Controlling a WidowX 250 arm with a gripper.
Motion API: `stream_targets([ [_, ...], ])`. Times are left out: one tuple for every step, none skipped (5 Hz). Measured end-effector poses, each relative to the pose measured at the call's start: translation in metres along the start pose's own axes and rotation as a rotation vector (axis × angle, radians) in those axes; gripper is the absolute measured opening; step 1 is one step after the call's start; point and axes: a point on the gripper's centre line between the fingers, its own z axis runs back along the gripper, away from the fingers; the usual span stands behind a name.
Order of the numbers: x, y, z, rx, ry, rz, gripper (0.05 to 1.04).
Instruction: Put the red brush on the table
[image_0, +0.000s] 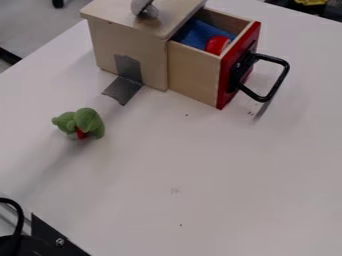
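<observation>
1. Lower left: black hardware (59, 241) by the worktop (200, 180).
2. Left of centre: a green toy (87, 120); a low sweep could topple it.
3. Upper right: what I take for the red brush (217, 44) lies beside blue cloth (198, 33) in the open drawer (194, 72). A sloppy lift could snag the wall or drag cloth along.
4. The grip's opening, hold or contact? Can't tell.
</observation>
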Motion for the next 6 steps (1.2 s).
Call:
stream_targets([
  [0.017, -0.022, -0.011, -0.013, -0.004, -0.032, 1.001],
  [0.024, -0.027, -0.030, 0.005, 0.037, -0.026, 1.001],
  [0.017, -0.027, -0.046, 0.019, 0.079, -0.024, 1.001],
  [0.000, -0.022, -0.067, 0.033, 0.147, -0.012, 1.001],
  [-0.008, -0.021, -0.078, 0.030, 0.174, -0.009, 1.001],
  [-0.018, -0.017, -0.087, 0.032, 0.208, -0.011, 1.001],
])
